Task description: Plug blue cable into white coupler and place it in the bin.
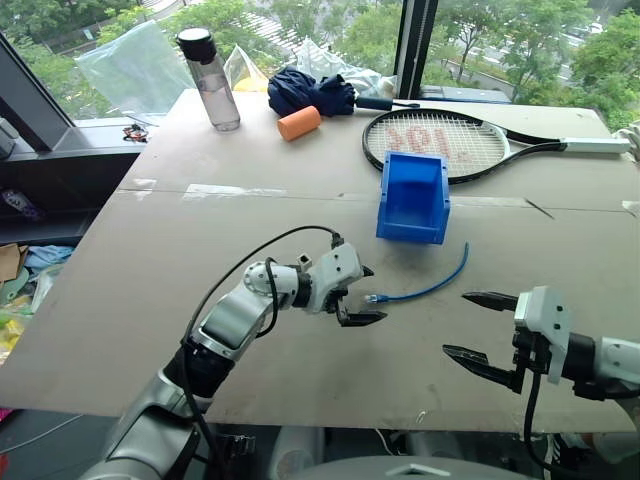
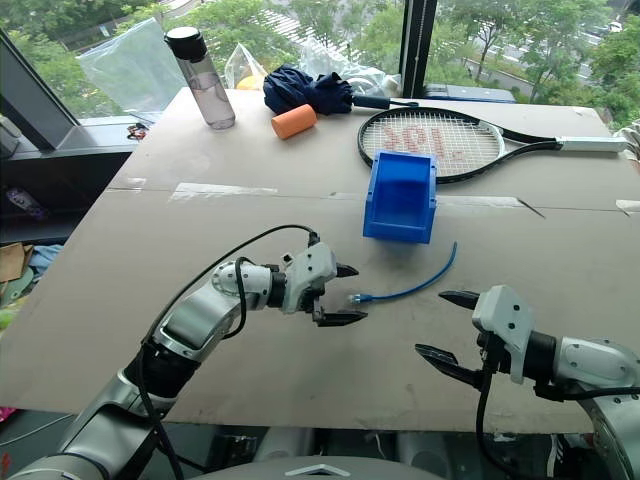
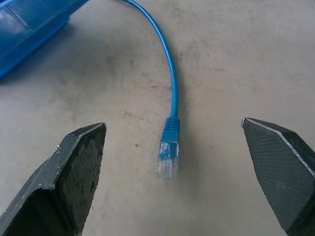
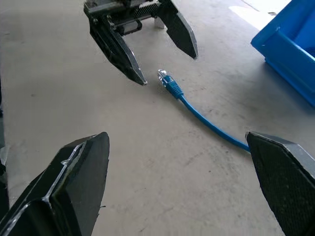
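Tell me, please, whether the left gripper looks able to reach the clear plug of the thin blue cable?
Probably yes: the left gripper is open, the blue cable's plug lies just ahead, nothing between.

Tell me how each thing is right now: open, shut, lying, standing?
left hand: open, empty, at the cable's plug
right hand: open, empty
blue cable: lying loose, unplugged
bin: upright
water bottle: standing, capped
umbrella: folded
racket: lying flat

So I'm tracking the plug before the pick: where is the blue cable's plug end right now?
The blue cable lies flat on the table, just in front of the bin. Its plug end points at the open left gripper, with the right gripper nearby.
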Controlling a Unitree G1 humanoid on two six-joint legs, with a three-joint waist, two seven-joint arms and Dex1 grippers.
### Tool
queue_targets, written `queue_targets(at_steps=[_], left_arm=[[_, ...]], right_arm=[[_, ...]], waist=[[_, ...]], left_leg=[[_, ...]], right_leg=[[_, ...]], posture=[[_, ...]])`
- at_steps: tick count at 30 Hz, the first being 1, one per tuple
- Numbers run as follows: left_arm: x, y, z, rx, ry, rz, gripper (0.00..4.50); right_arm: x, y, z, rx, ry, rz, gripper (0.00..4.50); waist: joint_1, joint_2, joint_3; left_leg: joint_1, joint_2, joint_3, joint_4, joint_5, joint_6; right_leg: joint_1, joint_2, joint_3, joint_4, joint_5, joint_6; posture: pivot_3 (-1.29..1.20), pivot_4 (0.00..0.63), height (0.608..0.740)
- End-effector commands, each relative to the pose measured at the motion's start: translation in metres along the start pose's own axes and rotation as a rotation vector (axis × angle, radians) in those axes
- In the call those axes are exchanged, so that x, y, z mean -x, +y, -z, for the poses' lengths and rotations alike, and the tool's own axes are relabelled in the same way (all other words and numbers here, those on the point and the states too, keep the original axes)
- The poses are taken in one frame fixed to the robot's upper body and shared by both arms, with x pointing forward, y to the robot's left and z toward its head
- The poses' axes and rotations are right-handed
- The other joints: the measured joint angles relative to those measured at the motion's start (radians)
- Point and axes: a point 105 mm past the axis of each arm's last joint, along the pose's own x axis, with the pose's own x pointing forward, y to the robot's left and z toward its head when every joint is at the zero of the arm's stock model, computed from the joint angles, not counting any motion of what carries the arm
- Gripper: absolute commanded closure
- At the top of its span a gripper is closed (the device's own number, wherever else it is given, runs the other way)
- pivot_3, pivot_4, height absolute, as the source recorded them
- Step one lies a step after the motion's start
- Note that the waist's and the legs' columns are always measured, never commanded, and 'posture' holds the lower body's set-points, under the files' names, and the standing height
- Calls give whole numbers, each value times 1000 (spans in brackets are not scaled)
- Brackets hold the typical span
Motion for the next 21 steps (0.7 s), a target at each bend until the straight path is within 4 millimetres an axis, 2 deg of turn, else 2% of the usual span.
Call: queue_targets(at_steps=[1,4,9,11,13,16,21], left_arm=[[-6,0,7,-67,50,36,760],[-8,-1,16,-92,83,67,2159],[-4,-1,15,-69,46,84,4342],[1,-3,3,-3,-34,108,4443],[13,-7,-18,153,-166,160,4443],[26,-8,-34,310,-258,199,4443],[46,-11,-63,506,-404,263,4443]], right_arm=[[3,3,-9,21,-28,56,5],[3,6,-7,4,-24,80,5],[0,11,-5,-78,-35,84,5],[-5,13,-5,-167,-66,73,5],[-12,14,-10,-273,-130,62,5],[-19,12,-18,-373,-204,46,5],[-37,13,-48,-546,-375,-59,5]], waist=[[1,0,0],[4,0,-1],[2,-1,-1],[2,-1,-1],[-2,-1,-1],[1,-1,0],[-2,-1,0]], left_leg=[[0,0,0,0,0,0],[0,0,0,0,0,0],[0,0,0,0,0,0],[0,1,0,0,0,0],[0,1,0,0,0,0],[-1,1,-1,0,0,0],[-1,1,-2,1,0,0]], right_leg=[[0,0,0,0,0,0],[0,0,0,0,0,-1],[0,0,0,0,-1,-1],[0,0,0,0,-1,-1],[0,0,0,0,-1,-1],[-1,0,-1,0,-1,-1],[0,0,-2,1,0,-1]], posture=[[0,150,740],[0,150,740],[0,150,740],[0,150,740],[0,150,740],[0,150,740],[0,150,740]])
